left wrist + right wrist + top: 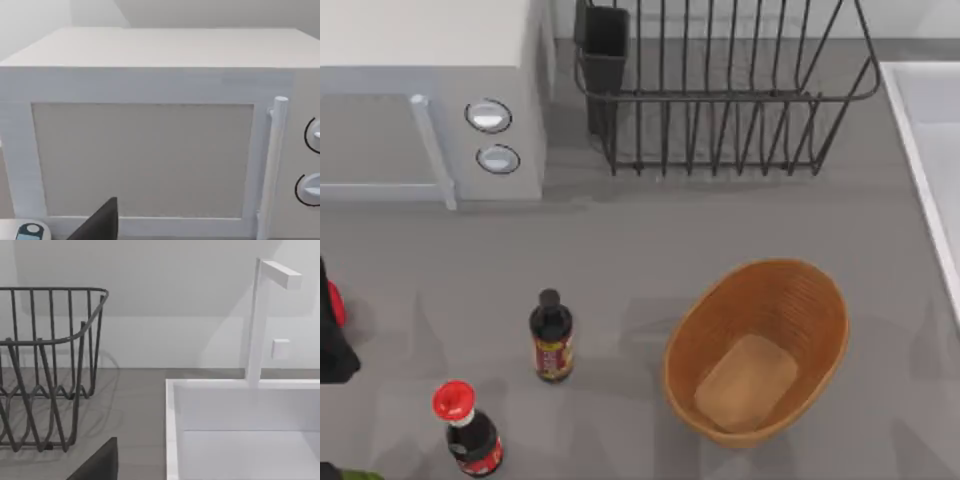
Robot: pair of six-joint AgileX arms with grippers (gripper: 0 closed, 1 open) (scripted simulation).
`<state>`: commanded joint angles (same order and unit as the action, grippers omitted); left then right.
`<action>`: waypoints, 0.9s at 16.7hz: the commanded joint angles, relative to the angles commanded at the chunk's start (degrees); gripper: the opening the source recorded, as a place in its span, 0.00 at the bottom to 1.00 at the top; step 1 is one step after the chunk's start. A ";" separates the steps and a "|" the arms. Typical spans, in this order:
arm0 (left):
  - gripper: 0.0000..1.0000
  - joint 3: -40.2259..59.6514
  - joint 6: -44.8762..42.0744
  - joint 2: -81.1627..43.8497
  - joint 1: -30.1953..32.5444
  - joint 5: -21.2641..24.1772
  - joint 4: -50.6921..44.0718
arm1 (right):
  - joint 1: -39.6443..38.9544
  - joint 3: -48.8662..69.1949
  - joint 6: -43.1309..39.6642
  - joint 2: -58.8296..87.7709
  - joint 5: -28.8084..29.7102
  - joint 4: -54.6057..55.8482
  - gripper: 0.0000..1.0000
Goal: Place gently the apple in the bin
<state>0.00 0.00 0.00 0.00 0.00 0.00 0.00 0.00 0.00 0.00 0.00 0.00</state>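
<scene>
- The bin [757, 350] stands upright on the grey table [620, 260], its tan bottom bare.
- The apple [335, 303] is a red sliver at the table's left edge, well to the left of the bin and partly hidden against the dark left arm [332, 350].
- Only a dark part of the left gripper [97, 225] shows, facing the microwave [145, 150], which is far left of and behind the bin; I cannot tell whether it is released or clenched.
- Two sauce bottles lie between apple and bin: a black-capped bottle [551, 336] nearer the bin, and a red-capped bottle [468, 428] farther left.
- The dish rack [720, 90] stands behind the bin.
- The right gripper [97, 462] faces the rack and the sink [240, 430]; I cannot tell its state either.
</scene>
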 joint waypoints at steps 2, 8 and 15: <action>1.00 0.03 -0.02 -0.03 -0.01 0.00 -0.03 | 0.00 0.00 0.00 0.00 0.00 0.00 1.00; 1.00 11.46 -9.26 -12.80 -1.71 0.51 -8.80 | 0.00 0.00 0.00 0.00 0.00 0.00 1.00; 1.00 37.57 -33.84 -50.10 -3.27 2.14 -29.20 | 0.00 0.00 0.00 0.00 0.00 0.00 1.00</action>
<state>37.57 -33.84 -50.10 -3.27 2.14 -29.20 0.00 0.00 0.00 0.00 0.00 0.00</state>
